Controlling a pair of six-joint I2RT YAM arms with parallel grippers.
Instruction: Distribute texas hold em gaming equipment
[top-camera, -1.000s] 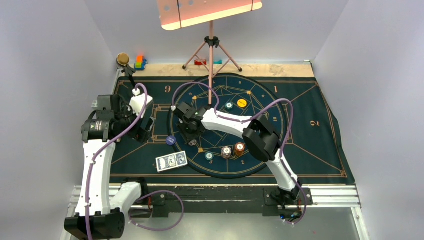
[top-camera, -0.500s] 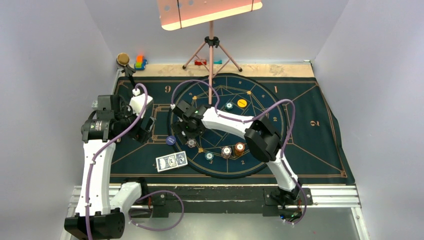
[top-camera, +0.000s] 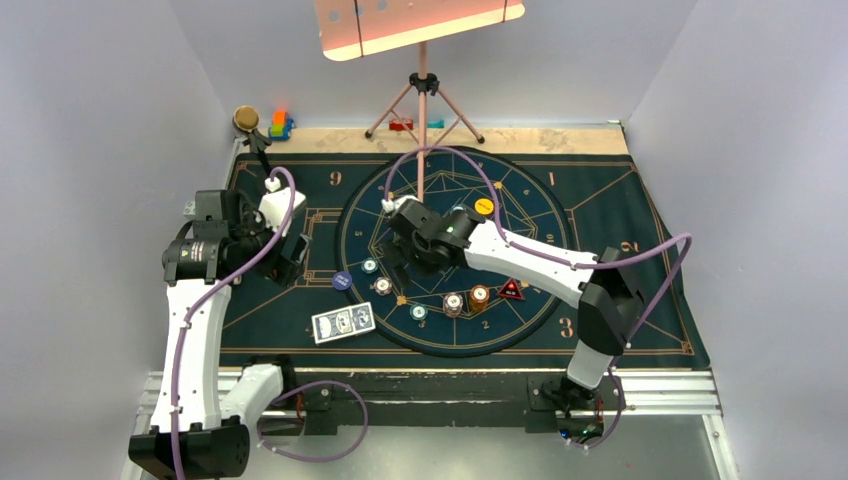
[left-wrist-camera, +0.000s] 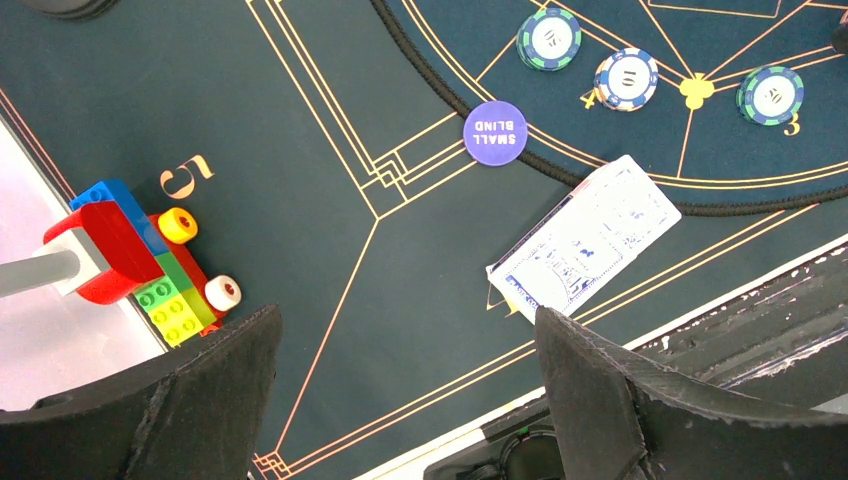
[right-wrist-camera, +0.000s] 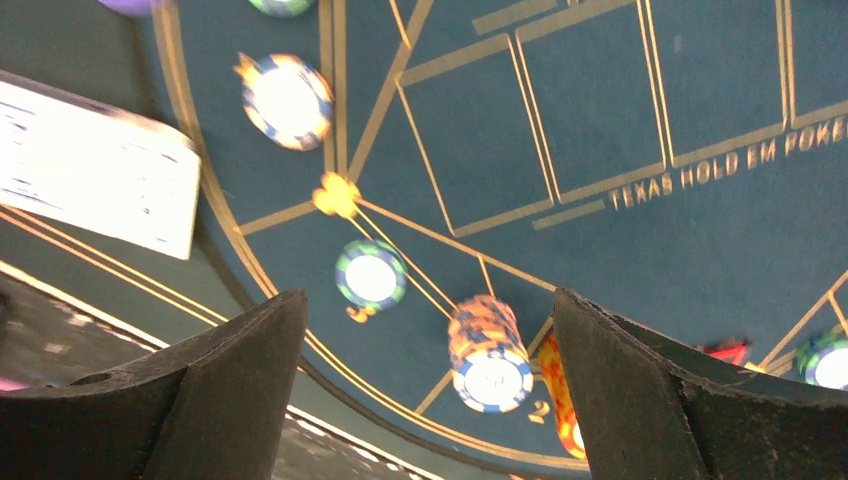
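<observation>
On my left wrist feed the purple disc (left-wrist-camera: 495, 132) reads "SMALL BLIND", upside down to me. The dark mat (left-wrist-camera: 400, 300) carries gold numerals there: 5 beside the toy blocks (left-wrist-camera: 150, 260), then 4 and 3. My right wrist feed shows "TEXAS HOLD EM POKE" on the mat, cut off by the frame edge. From the top I read 9, 1, 2 and 3. The lettering on the yellow disc (top-camera: 484, 206) is too small for me to read.

Near-left corner base: left arm (top-camera: 195, 330) rose steeply, elbow bent, wrist turned toward counter (top-camera: 650, 300) centre. The left tool (left-wrist-camera: 405, 345) pointed down over the counter's left part, jaws spread wide, nothing between. From the near edge the right arm (top-camera: 560, 265) stretched low, leftward, to mid-counter. The right tool (right-wrist-camera: 428, 310) aimed down, jaws wide apart, empty, clear of the surface.
</observation>
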